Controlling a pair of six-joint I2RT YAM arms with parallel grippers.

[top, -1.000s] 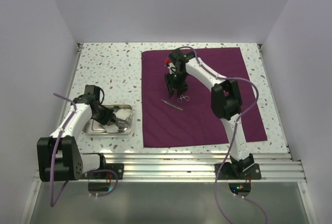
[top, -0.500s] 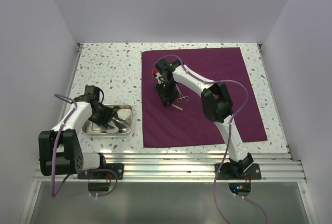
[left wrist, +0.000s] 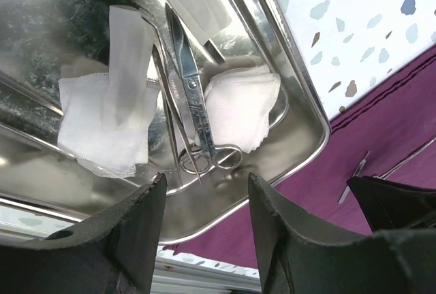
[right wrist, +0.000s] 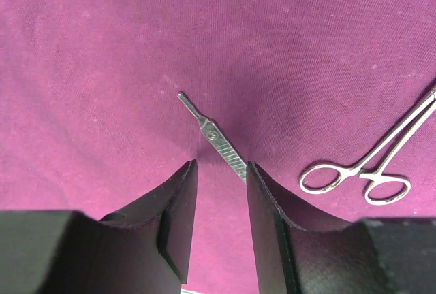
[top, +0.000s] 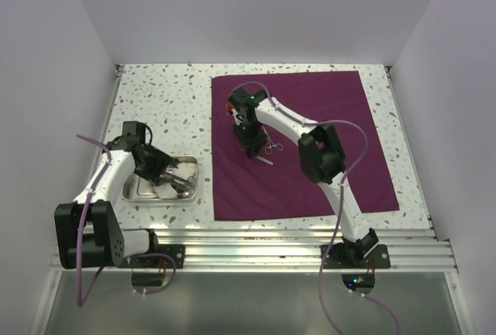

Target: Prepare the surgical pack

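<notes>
Swinging left and nearer across the purple cloth (right wrist: 102,49), my right claw (right wrist: 221,171) now hangs directly over the scalpel handle (right wrist: 219,143), fingers parted, gripping nothing. The handle's ribbed end runs in between them, and its long axis slants from far-left to near-right. Ring-handled forceps (right wrist: 354,178) lie just to its right. My left claw (left wrist: 206,182) has spread open and hovers empty over scissors (left wrist: 191,96) and gauze (left wrist: 102,124) in the steel tray (left wrist: 300,103).
</notes>
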